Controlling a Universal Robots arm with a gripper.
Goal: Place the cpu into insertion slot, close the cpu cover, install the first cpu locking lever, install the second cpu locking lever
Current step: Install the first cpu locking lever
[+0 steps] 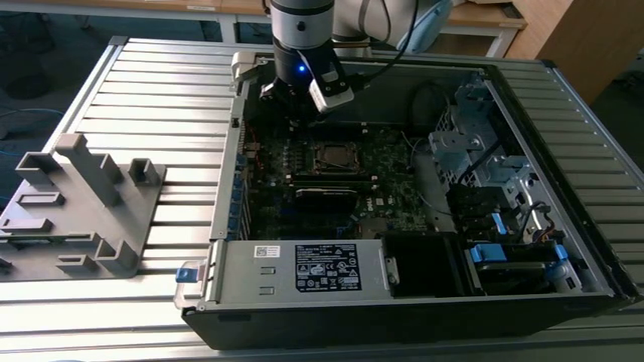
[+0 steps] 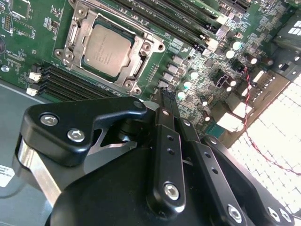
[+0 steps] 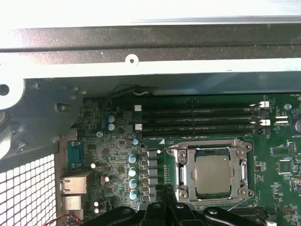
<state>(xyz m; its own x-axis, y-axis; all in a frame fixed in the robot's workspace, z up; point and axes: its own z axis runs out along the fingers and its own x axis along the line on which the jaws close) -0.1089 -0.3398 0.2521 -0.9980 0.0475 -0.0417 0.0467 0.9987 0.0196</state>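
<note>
The cpu [image 2: 106, 51] [image 3: 212, 175] lies flat in the insertion slot [image 1: 332, 156], its dull silver top showing. The cpu cover [image 2: 138, 51] [image 3: 185, 170], a thin silver frame, lies flat around it with the chip showing through its window. My gripper [image 2: 166, 100] [image 3: 164, 190] hangs over the motherboard beside the socket, apart from it. Its two black fingers are pressed together with nothing between them. In the exterior view the gripper [image 1: 282, 92] is inside the open computer case, behind the socket near the back wall.
Long black memory sticks [image 3: 197, 120] run beside the socket. The case's metal wall [image 3: 141, 70] stands close to the gripper. A power supply box [image 1: 302, 265] and a drive cage [image 1: 483, 162] fill the case's other sides. A grey fixture [image 1: 86, 204] sits on the table at the exterior view's left.
</note>
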